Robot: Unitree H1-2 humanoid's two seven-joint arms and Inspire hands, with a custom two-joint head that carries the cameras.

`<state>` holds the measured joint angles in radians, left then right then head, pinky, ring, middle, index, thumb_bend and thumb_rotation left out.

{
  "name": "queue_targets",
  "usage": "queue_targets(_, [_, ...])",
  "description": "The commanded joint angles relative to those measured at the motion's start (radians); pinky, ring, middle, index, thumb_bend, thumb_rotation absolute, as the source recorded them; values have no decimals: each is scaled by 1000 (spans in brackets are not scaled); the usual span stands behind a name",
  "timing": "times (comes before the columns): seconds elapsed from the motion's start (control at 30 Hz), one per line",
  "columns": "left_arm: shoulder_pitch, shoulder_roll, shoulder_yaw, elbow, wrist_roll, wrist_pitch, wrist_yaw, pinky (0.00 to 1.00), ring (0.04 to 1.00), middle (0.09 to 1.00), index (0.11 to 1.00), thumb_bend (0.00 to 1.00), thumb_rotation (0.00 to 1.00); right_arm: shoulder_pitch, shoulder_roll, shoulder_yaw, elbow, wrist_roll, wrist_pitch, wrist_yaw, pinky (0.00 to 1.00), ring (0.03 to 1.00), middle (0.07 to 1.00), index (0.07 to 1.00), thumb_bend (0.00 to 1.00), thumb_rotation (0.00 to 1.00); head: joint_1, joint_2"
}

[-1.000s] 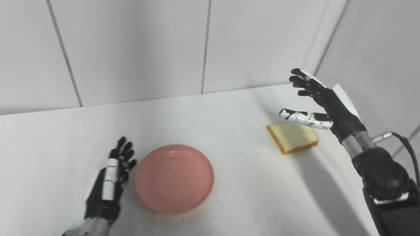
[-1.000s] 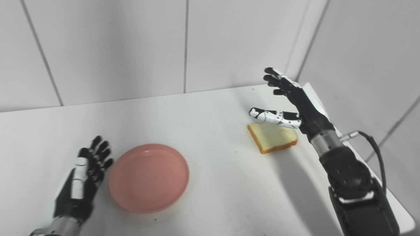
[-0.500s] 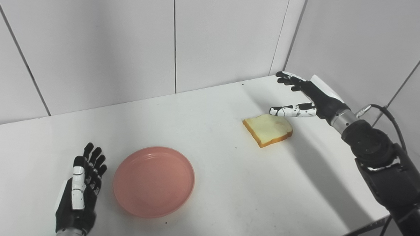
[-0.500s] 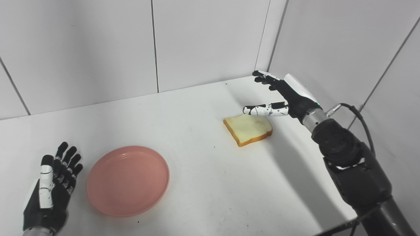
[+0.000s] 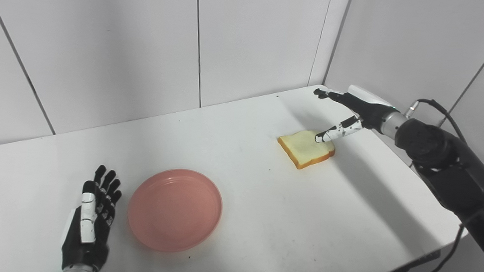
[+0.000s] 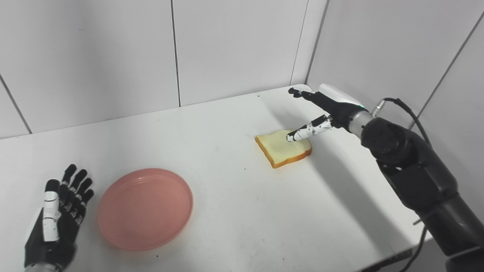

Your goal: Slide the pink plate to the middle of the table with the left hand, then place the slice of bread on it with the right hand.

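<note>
Left robot hand [image 5: 89, 223] is held thumb side up over the white worktop [image 5: 263, 217], fingers spread and apart, holding nothing. Pink plate [image 5: 175, 209] sits just beside it on its inner side, a narrow gap between fingertips and rim, not touching. Plate is empty and upright, toward the near-left part of the worktop.

Right robot hand [image 5: 353, 111] is out over the far right corner, fingers extended and apart, thumb angled down, nothing held. Slice of bread [image 5: 304, 149] lies flat on the worktop directly under and just inward of this robot hand. The thumb tip overlaps the bread's far edge; cannot tell if it actually touches the bread or hovers just above it. The other fingers point past the bread toward the back wall, well clear of it.

Bread and plate are well apart, bare worktop between them.
</note>
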<state>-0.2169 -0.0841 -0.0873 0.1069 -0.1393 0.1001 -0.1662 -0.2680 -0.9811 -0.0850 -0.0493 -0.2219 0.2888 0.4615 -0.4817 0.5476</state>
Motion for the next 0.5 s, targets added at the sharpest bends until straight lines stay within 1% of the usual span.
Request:
queue_targets(0.0, [-18, 0, 0, -8, -8, -7, -7, 1000, 985, 983, 983, 746, 1000, -56, -55, 10, -1, -25, -38, 8, 930, 974, 938, 933, 1000, 327, 3, 1])
queue_targets(0.13, [-18, -1, -1, -11, -7, -11, -9, 1000, 988, 986, 985, 743, 1000, -98, -51, 67, 23, -62, -86, 27, 906, 959, 937, 943, 1000, 313, 6, -1])
queue_targets(0.23, [-18, -2, 1, -14, -6, -14, -8, 1000, 990, 987, 987, 735, 1000, -123, -40, 99, 33, -74, -95, 46, 886, 959, 953, 956, 1000, 303, 8, -2])
queue_targets(0.3, [-18, 0, 1, -17, -5, -16, -8, 1000, 992, 988, 989, 733, 1000, -143, -33, 130, 36, -90, -89, 67, 849, 958, 977, 967, 1000, 288, 8, -2])
queue_targets(0.37, [-16, 1, 2, -21, -7, -15, -10, 1000, 993, 990, 991, 731, 1000, -162, -28, 159, 35, -109, -86, 86, 844, 966, 992, 976, 1000, 285, 6, 1])
queue_targets(0.47, [-14, 1, 4, -26, -12, -9, -11, 1000, 991, 988, 988, 735, 1000, -192, -28, 209, 34, -150, -109, 112, 861, 996, 1000, 994, 1000, 332, -1, 1])
